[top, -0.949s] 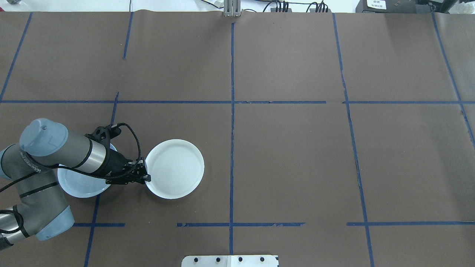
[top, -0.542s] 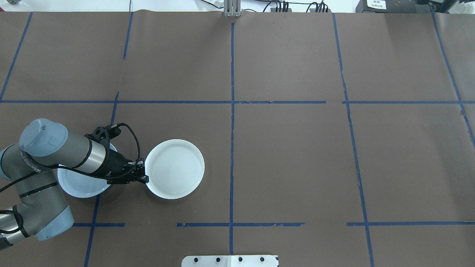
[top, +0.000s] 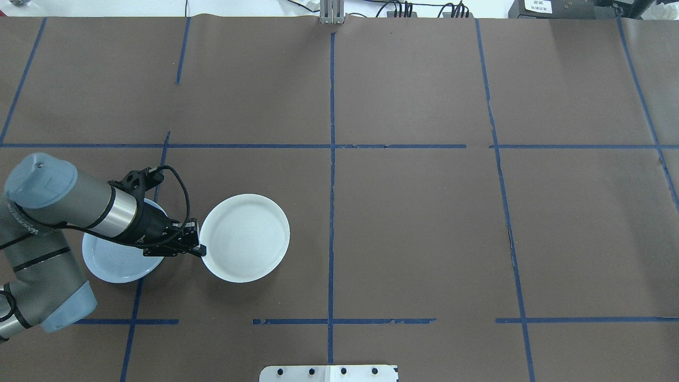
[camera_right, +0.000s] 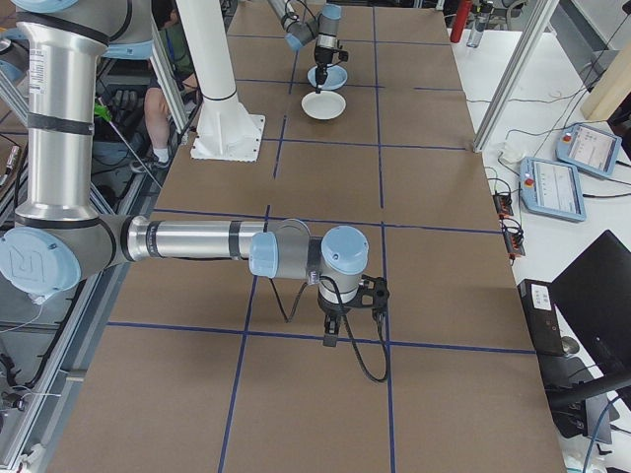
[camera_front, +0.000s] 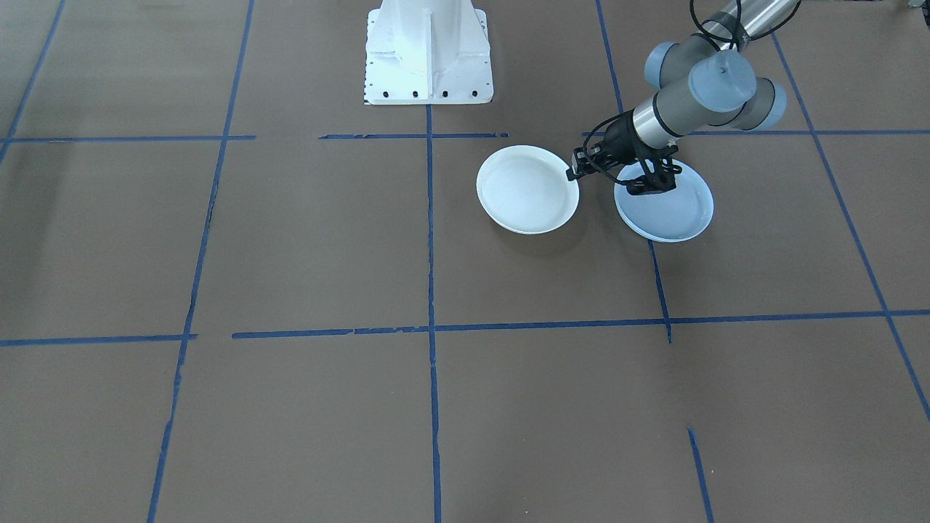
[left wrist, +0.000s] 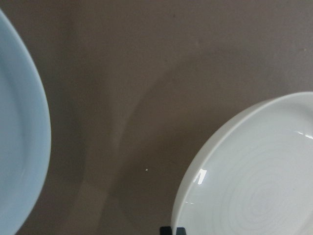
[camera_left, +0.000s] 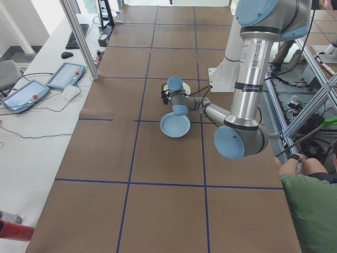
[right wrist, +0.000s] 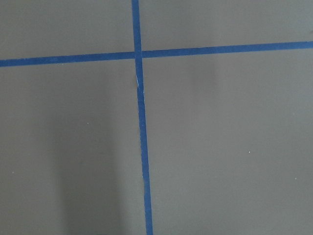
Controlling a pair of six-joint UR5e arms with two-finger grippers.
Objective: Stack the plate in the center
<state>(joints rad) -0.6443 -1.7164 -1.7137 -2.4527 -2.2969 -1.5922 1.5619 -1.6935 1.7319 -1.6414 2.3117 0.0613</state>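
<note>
Left gripper (top: 200,248): its fingers are pinched on the rim of the white ringed plate (top: 245,237), at that plate's 9 o'clock edge in the overhead view. The wrist view shows a dark fingertip at the rim near the bottom edge of the picture; how deep the bite goes cannot be told. In the front-facing view the plate appears to sit just off the brown surface (top: 424,228), tilted slightly, with a shadow under its far side.

Pale blue plate (top: 114,262): it lies flat on the surface just beside the gripper, at about 9 o'clock from the white plate, apart from it and partly covered by the left forearm. This is judged to be the stacking base.

Right gripper (camera_right: 335,330): it hangs over bare surface, well apart from both plates. Whether it is spread or closed cannot be told.

Risks, as judged:
- The hold is at a single edge point. The plate's weight hangs outboard, so it may pivot or slip out during transfer.
- The glossy glaze offers little friction.
- A drooping far edge may strike the blue plate's rim and push it aside.
- An off-centre release may leave the stack lopsided.
</note>
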